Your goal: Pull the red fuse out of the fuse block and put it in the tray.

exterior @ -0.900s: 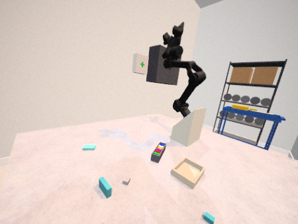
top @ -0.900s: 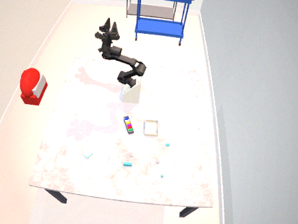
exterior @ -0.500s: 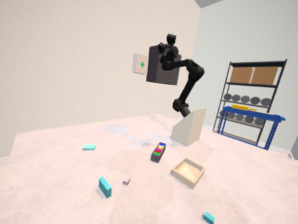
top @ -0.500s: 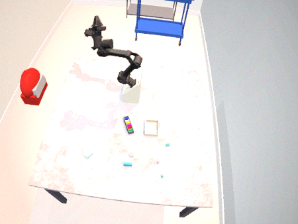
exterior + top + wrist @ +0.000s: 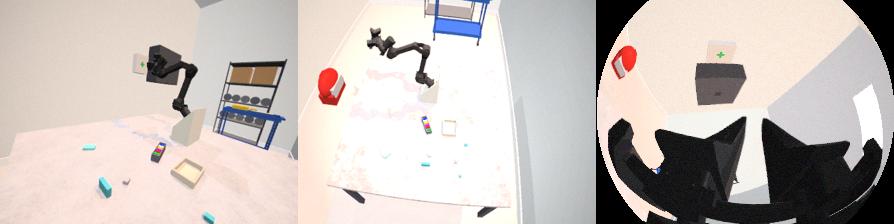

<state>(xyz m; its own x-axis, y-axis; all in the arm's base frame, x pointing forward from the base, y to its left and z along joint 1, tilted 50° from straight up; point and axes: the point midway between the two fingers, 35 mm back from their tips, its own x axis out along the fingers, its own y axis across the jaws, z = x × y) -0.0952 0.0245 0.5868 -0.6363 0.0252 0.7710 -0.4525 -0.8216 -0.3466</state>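
The red fuse (image 5: 427,127) (image 5: 157,151) sits in the dark fuse block (image 5: 155,158), between the purple fuse (image 5: 427,125) and the green fuse (image 5: 428,130). Blue, white and yellow fuses stand further along the row. The beige tray (image 5: 449,134) (image 5: 181,179) lies beside the block, on the right in the top and exterior views, and looks empty. My gripper (image 5: 373,37) (image 5: 152,63) (image 5: 754,121) is high up and far from the block, beyond the arm's base. Its fingers are open with a narrow gap and nothing between them. Block and tray are out of the wrist view.
Around the block and tray lie a teal bar (image 5: 425,164) (image 5: 104,187), a flat teal piece (image 5: 386,154) (image 5: 89,147), a small teal block (image 5: 465,144) (image 5: 208,217) and a small pinkish block (image 5: 429,155) (image 5: 126,181). The arm's pale wedge-shaped base (image 5: 430,95) (image 5: 187,130) stands behind them.
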